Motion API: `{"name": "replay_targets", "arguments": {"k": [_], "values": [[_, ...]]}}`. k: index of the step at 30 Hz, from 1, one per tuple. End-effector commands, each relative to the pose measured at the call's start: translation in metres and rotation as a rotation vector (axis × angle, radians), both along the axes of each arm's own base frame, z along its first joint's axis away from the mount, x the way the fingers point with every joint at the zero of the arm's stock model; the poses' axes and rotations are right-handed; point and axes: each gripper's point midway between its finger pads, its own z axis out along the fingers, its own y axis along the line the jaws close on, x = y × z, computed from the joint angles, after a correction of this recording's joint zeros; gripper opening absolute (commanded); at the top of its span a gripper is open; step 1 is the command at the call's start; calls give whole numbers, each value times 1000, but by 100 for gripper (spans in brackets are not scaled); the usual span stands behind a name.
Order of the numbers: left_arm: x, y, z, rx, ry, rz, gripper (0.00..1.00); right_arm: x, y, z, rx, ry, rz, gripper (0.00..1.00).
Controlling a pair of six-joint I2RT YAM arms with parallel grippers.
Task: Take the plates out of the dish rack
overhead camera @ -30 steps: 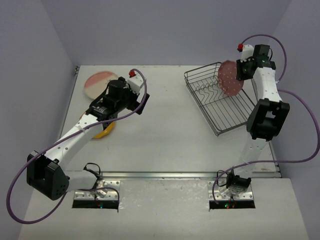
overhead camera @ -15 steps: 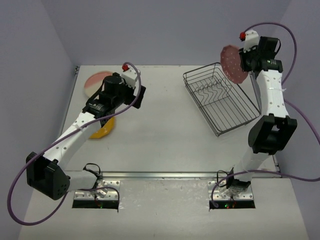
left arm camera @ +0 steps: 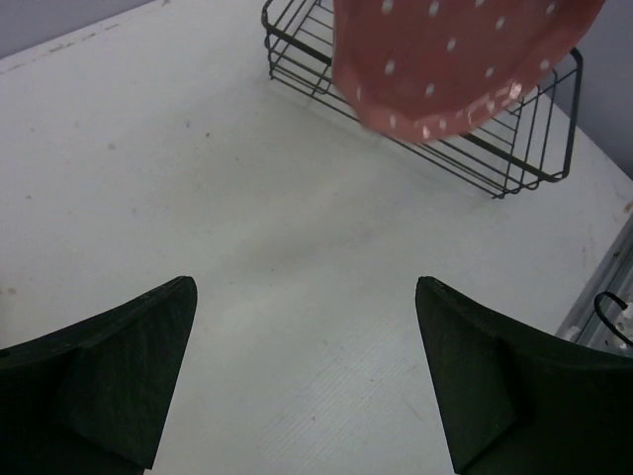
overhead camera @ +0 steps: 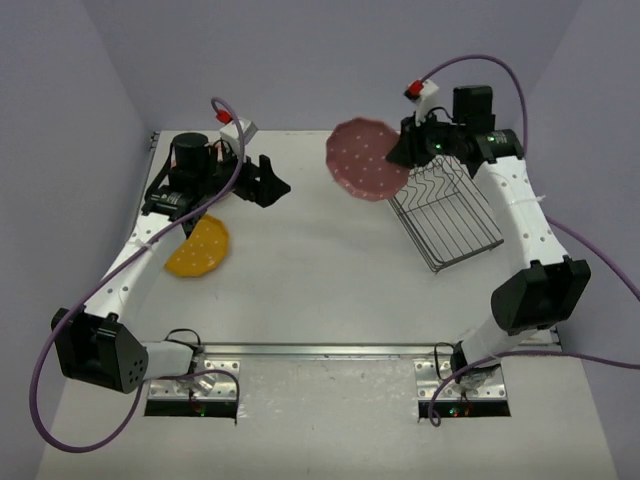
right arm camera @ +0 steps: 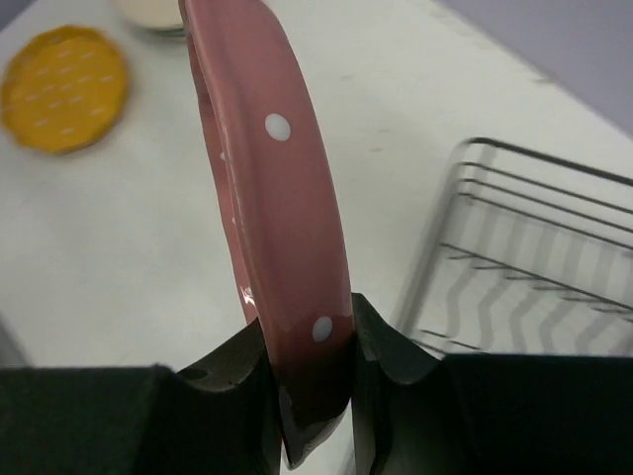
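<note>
Above table (overhead camera: 300, 280), beside dark wire dish rack (overhead camera: 450, 215): round glossy pink white-dotted plate (overhead camera: 365, 160).
Rim clamped edge-on by right gripper (right arm camera: 307, 356); left gripper (left arm camera: 305, 289) jaws spread wide, empty.

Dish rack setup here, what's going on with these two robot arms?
The right gripper is clamped on the rim of a pink dotted plate, holding it in the air beside the dish rack, toward the middle of the table. No plates show in the rack. The left gripper hangs open and empty above the table, and a yellow plate lies flat near it.
</note>
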Motion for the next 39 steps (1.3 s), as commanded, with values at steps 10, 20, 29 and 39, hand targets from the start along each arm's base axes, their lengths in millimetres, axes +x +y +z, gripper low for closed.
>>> {"name": "replay_targets", "arguments": {"k": [10, 20, 29, 39], "values": [[-20, -25, 3, -123, 67, -143, 73, -101, 142, 40, 428, 160, 448, 0], [-58, -49, -8, -228, 201, -394, 23, -100, 148, 45, 474, 160, 456, 0], [-41, -2, -11, -303, 234, -257, 0, -86, 144, 24, 445, 231, 338, 59], [-23, 144, -71, -335, 378, 79, 0, -75, 128, 4, 366, 219, 204, 99]]}}
